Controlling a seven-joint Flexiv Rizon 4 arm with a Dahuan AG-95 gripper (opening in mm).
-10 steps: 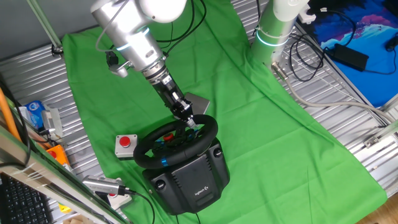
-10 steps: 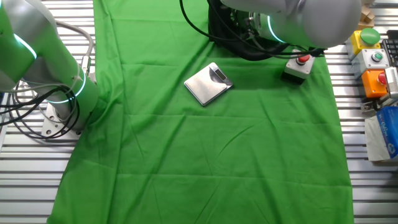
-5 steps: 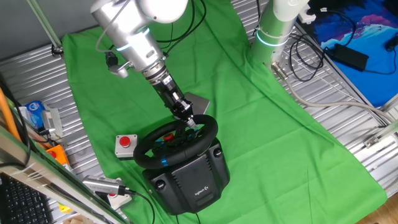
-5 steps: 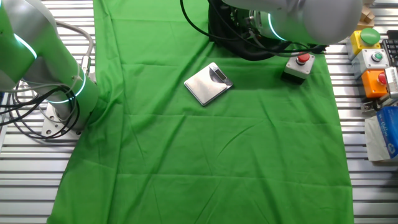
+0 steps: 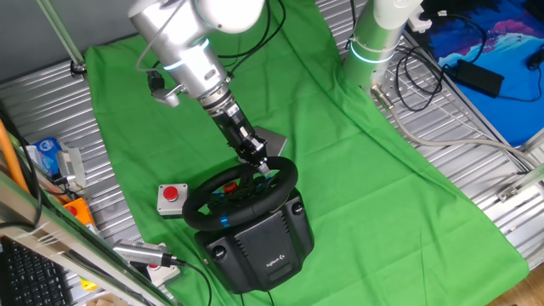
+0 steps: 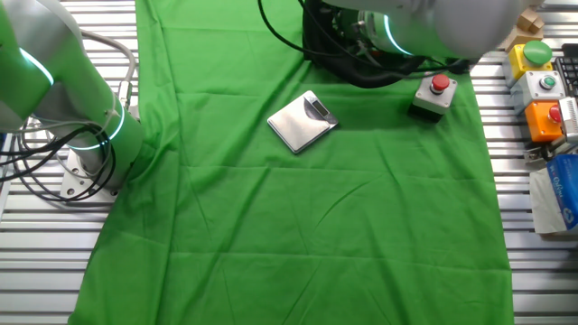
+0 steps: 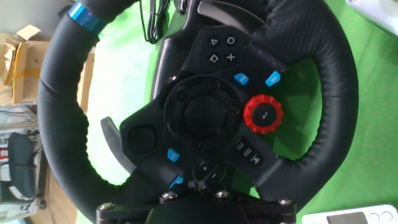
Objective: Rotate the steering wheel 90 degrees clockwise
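Note:
The black steering wheel (image 5: 242,194) sits on its bulky black base (image 5: 259,242) at the near edge of the green cloth. My gripper (image 5: 264,167) is at the wheel's far rim, fingers closed but not around it. In the hand view the steering wheel (image 7: 59,118) fills the frame. Its hub (image 7: 205,115) has a red dial (image 7: 263,114) and blue buttons, and a blue stripe (image 7: 85,17) marks the rim at upper left. The rim's lower part runs under my hand and is hidden. In the other fixed view the arm hides the wheel.
A small grey box with a red button (image 5: 172,197) stands left of the wheel and also shows in the other fixed view (image 6: 435,94). A flat silver scale (image 6: 302,121) lies on the cloth. A second arm's base (image 5: 374,47) stands at the back. Button boxes (image 6: 540,86) and cables lie along the table edge.
My arm's upper part has shifted slightly to the right and up. The wheel looks unchanged. The red button box is less covered in the other fixed view.

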